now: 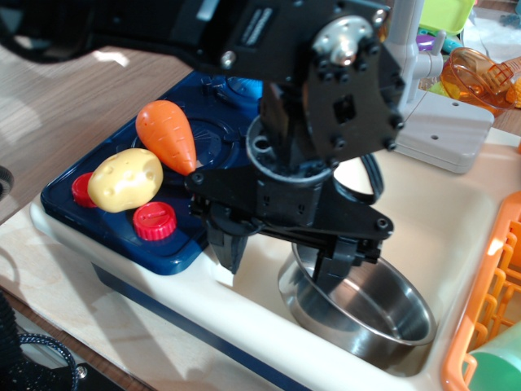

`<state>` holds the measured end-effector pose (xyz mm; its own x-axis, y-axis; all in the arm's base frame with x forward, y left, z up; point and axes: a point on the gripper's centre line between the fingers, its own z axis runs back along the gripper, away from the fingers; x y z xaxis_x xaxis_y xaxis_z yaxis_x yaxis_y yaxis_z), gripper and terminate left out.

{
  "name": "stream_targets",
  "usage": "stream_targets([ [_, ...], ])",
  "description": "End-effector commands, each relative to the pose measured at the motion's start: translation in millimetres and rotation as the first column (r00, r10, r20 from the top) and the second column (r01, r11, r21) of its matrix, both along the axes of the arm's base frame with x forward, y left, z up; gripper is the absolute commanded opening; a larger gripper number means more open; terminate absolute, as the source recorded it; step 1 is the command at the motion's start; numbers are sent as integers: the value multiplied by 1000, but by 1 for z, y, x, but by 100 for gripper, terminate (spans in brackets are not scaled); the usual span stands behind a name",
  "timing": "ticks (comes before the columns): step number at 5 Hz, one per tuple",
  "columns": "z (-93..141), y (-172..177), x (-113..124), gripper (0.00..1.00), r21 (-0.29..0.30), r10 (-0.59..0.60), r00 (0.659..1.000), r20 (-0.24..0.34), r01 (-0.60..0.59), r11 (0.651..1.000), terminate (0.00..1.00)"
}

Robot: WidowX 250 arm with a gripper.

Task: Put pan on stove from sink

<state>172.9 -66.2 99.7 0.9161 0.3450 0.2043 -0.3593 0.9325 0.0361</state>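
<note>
The shiny steel pan (366, 314) sits in the cream-white sink (456, 220) at the lower right. My black gripper (277, 265) hangs open over the pan's left rim. One finger (224, 244) stands outside the pan over the sink's left wall; the other finger (334, 269) reaches inside the pan. The dark blue stove (122, 220) lies to the left. It carries an orange toy carrot (167, 134), a yellow toy potato (124, 179) and two red knobs (155, 221). The arm hides the stove's far burner.
A pale grey faucet base (444, 130) stands behind the sink. An orange dish rack (488, 318) borders the sink on the right, with a green object (496, 371) in it. An orange plastic item (480, 73) lies at the top right. Wooden tabletop (57, 98) lies at the left.
</note>
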Motion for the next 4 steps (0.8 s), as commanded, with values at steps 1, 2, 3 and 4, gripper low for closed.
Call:
stream_targets([
  [1, -3, -3, 3, 0, -13, 35, 999, 32, -34, 999, 0],
  [2, 0, -4, 6, 0, -35, 45, 999, 0, -45, 998, 0],
  [3, 10, -5, 11, 0, -51, 43, 998, -49, -45, 998, 0],
  [4, 31, -5, 20, 0, -51, 40, 992, -117, -46, 998, 0],
])
